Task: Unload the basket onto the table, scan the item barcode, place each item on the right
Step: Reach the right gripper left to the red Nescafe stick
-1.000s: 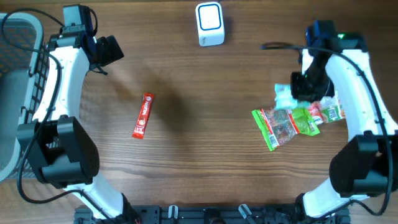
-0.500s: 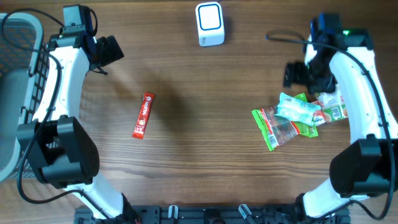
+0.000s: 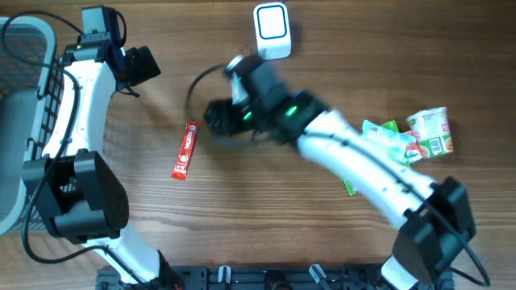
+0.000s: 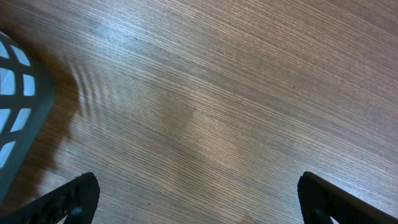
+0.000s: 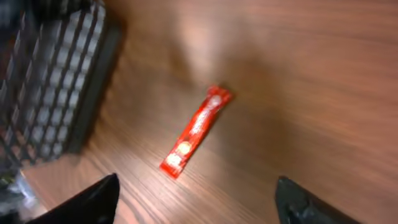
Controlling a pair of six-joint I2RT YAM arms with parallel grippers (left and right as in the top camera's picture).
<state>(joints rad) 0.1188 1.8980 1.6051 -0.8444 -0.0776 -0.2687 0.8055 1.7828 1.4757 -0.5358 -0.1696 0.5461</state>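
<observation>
While the right arm is stretched across the worktop [image 3: 266,234], its tool [image 3: 218,117] hangs just in front of the white scanner [image 3: 272,31] and slightly to its left. It's smeared in the overhead view. The right wrist view is clearer: the tool [image 5: 199,202] is spread wide with nothing between the fingers [image 5: 102,196].

The red stick packet [image 3: 186,149] lies flat on the wood, further left and forward of the scanner than that tool, and nothing is touching it. From the right wrist camera the packet [image 5: 196,129] shows pale print along its length and a light round mark near one end (way too blurry to read any brand).

Well off to the right of the scanner there's a heap of snack packets [image 3: 403,141], green and white with red bits. Their labels are too small to make out, and I can't see a barcode on any of them.

The left tool [image 3: 141,64] sits far left of the scanner, next to the dark mesh basket [image 3: 24,48]. Its wrist view shows it [image 4: 198,199] fully spread over bare wood, with a basket corner [image 4: 18,93] at the edge.
</observation>
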